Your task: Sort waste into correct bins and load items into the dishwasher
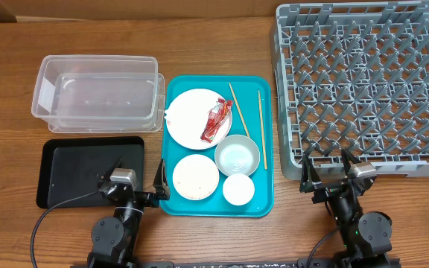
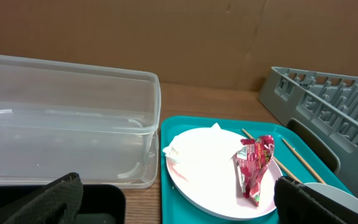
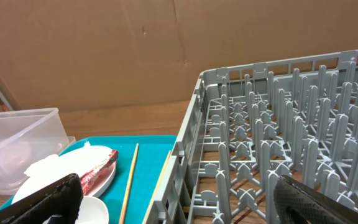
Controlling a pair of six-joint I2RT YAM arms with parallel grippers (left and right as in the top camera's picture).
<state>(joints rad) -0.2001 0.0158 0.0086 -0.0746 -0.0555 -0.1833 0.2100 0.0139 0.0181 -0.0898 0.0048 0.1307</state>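
Note:
A teal tray [image 1: 263, 141] holds a large white plate [image 1: 192, 123] with a red wrapper [image 1: 217, 120] and a white napkin [image 1: 171, 113] at its left rim. Below sit a smaller dish [image 1: 196, 177] with rice, a grey bowl [image 1: 237, 155], a white cup [image 1: 238, 189] and two chopsticks [image 1: 240, 110]. The clear tub [image 1: 99, 93] and black tray [image 1: 88, 171] lie left. The grey rack [image 1: 363, 85] is right. My left gripper [image 1: 134, 186] is open by the black tray; my right gripper [image 1: 334, 176] is open at the rack's front edge. Both are empty.
A cardboard wall [image 2: 166, 37] backs the wooden table. In the left wrist view the plate [image 2: 210, 168] and wrapper [image 2: 253, 167] lie ahead on the right. In the right wrist view the rack [image 3: 291, 137] fills the right.

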